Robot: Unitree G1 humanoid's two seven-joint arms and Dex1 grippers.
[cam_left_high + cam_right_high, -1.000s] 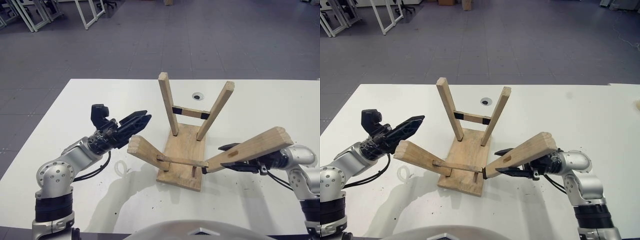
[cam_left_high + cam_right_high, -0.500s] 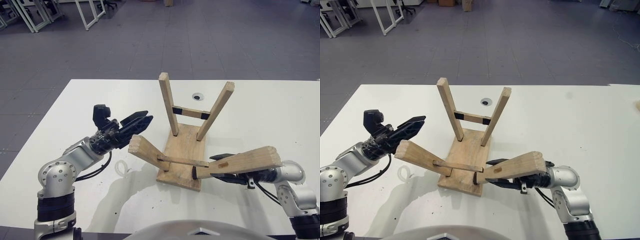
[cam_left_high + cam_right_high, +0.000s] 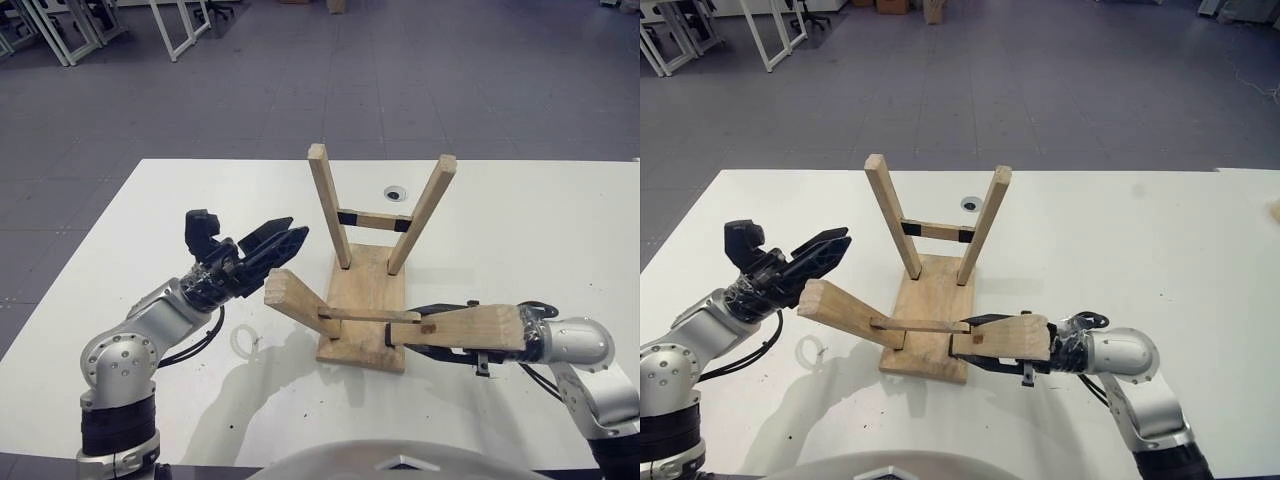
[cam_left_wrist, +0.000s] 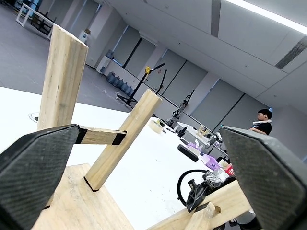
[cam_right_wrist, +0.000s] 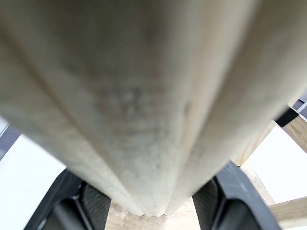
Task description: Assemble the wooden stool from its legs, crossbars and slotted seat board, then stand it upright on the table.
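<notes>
Right gripper (image 3: 418,330): clamped on near right leg (image 3: 470,327). The leg stands up from the board's (image 3: 365,290) near right corner, leaning outward, its inner side meeting the near crossbar (image 3: 365,316).
Left gripper (image 3: 297,230): fingers apart, off the table (image 3: 520,230), just beside the near left leg's (image 3: 295,300) top.
Stool: board flat; far legs (image 3: 328,205) upright, taped crossbar (image 3: 375,220) between; near left leg tilts outward.
Around: I see a table hole (image 3: 397,191) behind, ring (image 3: 243,340) by left arm.
In the way: near left leg, between left gripper and board.

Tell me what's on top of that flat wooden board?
On the seat board: two upright legs joined by a crossbar; nearer, two leaning legs. Slots beneath them are covered.
</notes>
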